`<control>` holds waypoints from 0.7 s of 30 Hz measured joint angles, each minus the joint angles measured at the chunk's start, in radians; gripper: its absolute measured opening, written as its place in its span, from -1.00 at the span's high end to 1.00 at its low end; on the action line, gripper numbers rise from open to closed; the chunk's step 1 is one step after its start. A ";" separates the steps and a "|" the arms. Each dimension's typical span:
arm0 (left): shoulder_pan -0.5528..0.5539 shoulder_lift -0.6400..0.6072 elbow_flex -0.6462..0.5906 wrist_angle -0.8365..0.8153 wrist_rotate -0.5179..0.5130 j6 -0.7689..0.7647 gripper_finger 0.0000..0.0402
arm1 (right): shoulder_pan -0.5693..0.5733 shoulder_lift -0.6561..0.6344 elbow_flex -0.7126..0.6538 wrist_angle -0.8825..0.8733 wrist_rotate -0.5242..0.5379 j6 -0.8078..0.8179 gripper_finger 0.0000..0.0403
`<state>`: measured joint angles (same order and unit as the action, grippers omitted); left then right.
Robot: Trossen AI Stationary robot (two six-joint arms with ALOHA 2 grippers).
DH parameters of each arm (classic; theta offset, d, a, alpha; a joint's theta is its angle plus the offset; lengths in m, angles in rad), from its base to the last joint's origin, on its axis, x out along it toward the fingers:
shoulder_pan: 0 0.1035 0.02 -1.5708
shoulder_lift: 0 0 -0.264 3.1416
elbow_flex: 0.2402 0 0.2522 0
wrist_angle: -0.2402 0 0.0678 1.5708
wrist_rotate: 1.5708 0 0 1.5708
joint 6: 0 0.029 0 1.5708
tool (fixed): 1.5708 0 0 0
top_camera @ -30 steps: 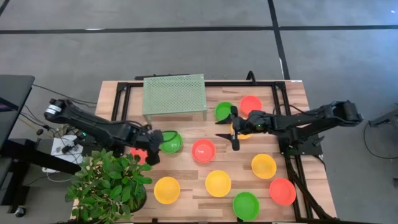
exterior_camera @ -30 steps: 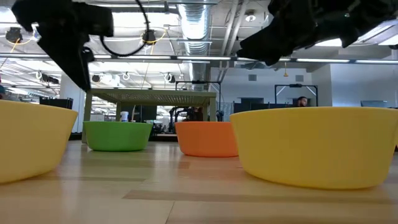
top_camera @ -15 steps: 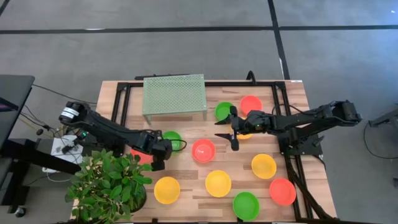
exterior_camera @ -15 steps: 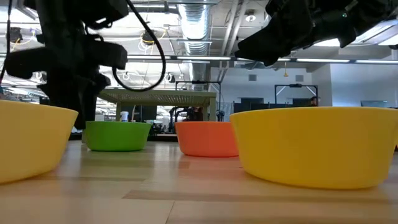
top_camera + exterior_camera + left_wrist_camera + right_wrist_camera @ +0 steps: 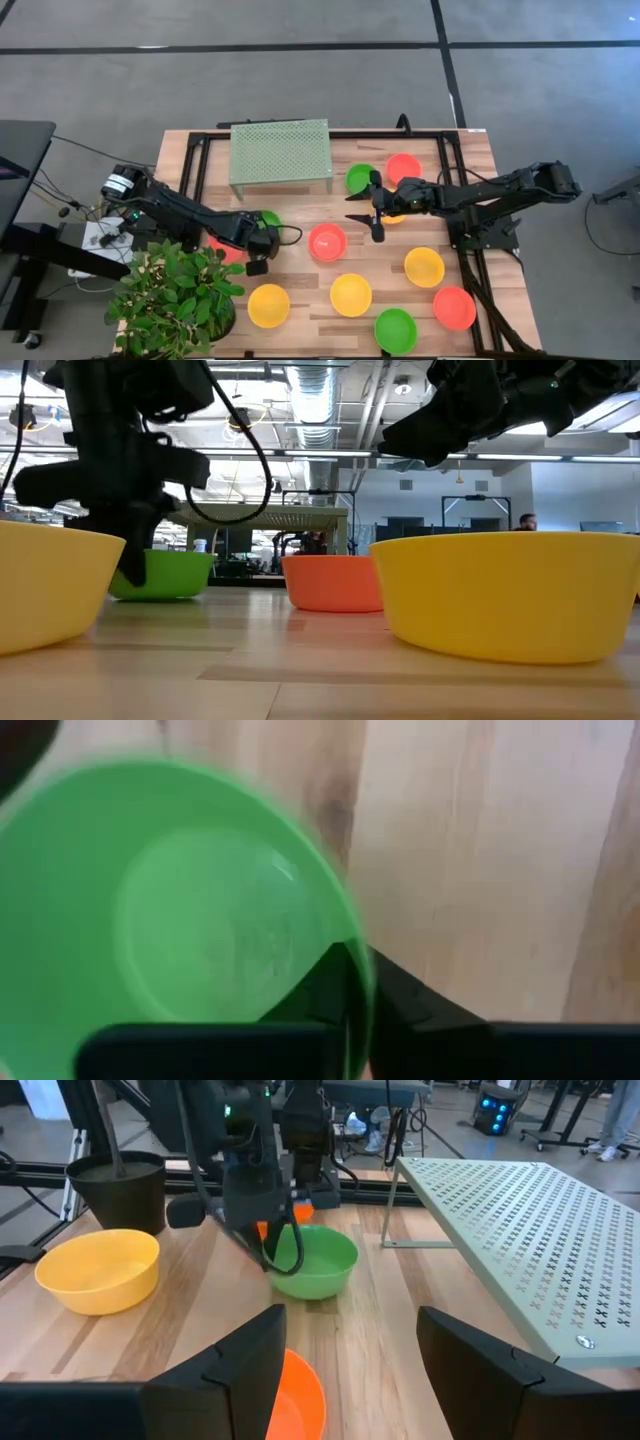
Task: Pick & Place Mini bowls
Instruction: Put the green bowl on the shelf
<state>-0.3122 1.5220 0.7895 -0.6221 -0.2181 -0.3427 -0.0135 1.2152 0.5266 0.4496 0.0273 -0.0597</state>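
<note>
Change since earlier frames: left gripper (image 5: 262, 243) has been travelling rightward over the green bowl (image 5: 272, 219) and is now sitting lower on it; right arm unchanged.

Left gripper: fingers (image 5: 330, 985) are straddling the green bowl's (image 5: 190, 920) rim, one inside and one outside, pinching the wall in the left wrist view. In the low view the arm is standing in front of the green bowl (image 5: 160, 574), covering its left part.

Right gripper (image 5: 376, 212): hovering mid-table with fingers (image 5: 240, 1355) spread apart, gripping nothing, just above a yellow bowl (image 5: 392, 213) largely hidden under it.

Mini bowls, high view: red-orange bowl (image 5: 327, 242) lying between the two grippers; another red-orange one (image 5: 222, 251) peeking out under the left arm; green bowl (image 5: 359, 179) and red-orange bowl (image 5: 404, 168) side by side near the mesh rack (image 5: 281, 151); yellow bowls (image 5: 268, 305), (image 5: 351, 294) and (image 5: 424, 267) along the near side; green bowl (image 5: 395, 330) and red-orange bowl (image 5: 454, 308) at the near right.

Other: potted plant (image 5: 180, 290) standing at the near left corner of the table (image 5: 310, 205).
</note>
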 joint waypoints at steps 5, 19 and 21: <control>-0.002 -0.103 0.000 0.001 -0.021 -0.033 0.96 | 0.000 0.000 0.000 0.000 0.000 0.000 -0.10; -0.042 -0.405 0.122 -0.036 -0.248 0.144 0.96 | 0.000 0.000 0.000 0.000 0.000 0.000 -0.10; -0.046 -0.399 0.180 -0.066 -0.308 0.203 0.96 | -0.002 0.000 0.000 0.001 0.000 0.000 -0.10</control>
<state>-0.3578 1.1229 0.9696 -0.6884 -0.5266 -0.1402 -0.0154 1.2152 0.5266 0.4507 0.0273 -0.0601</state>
